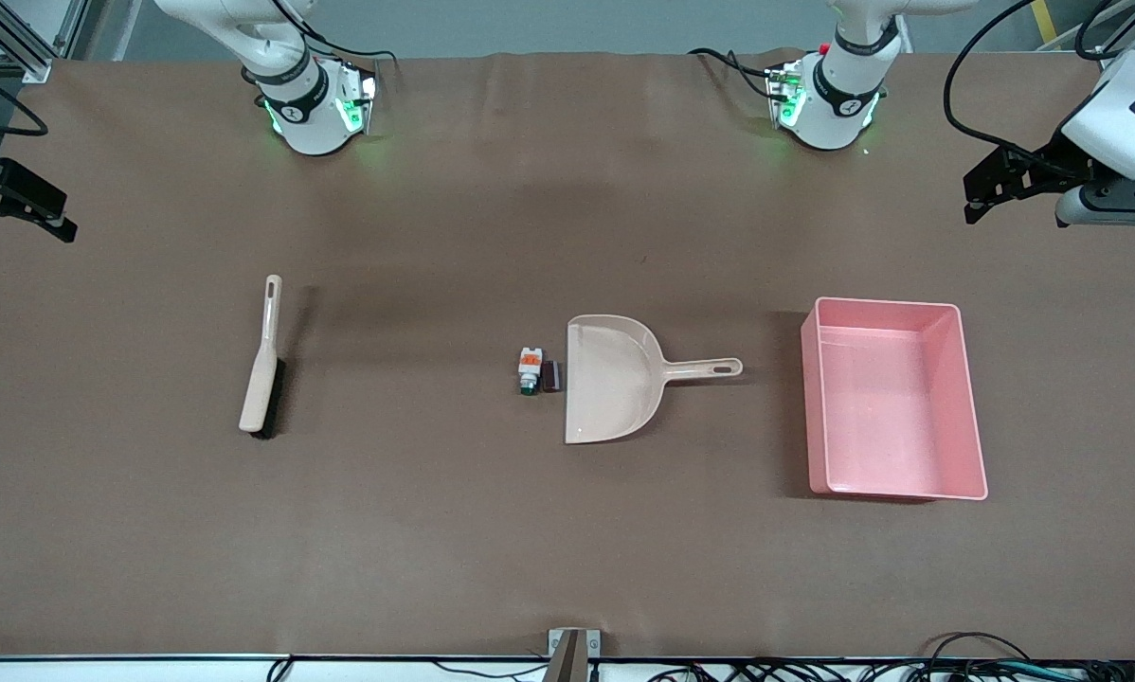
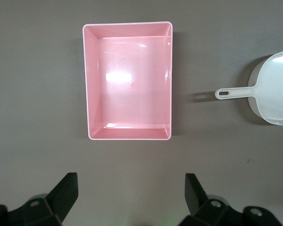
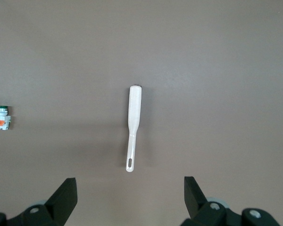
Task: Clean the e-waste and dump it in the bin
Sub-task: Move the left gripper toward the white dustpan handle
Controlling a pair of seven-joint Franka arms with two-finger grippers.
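Pink bin (image 2: 128,80) fills the left wrist view, brush (image 3: 133,127) the right; both grippers' fingers spread, empty.

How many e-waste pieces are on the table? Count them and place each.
2. The white component with orange and green parts lies beside the dustpan's open mouth; the dark block sits between that component and the dustpan. None shows in the pink bin.

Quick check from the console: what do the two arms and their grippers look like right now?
Both arms are white with black joint rings and green-lit bases trailing black cables. The left gripper has black angular fingers on a white-and-grey wrist unit. The right gripper shows the same black fingers. Each wrist view shows two black wedge-shaped fingertips.
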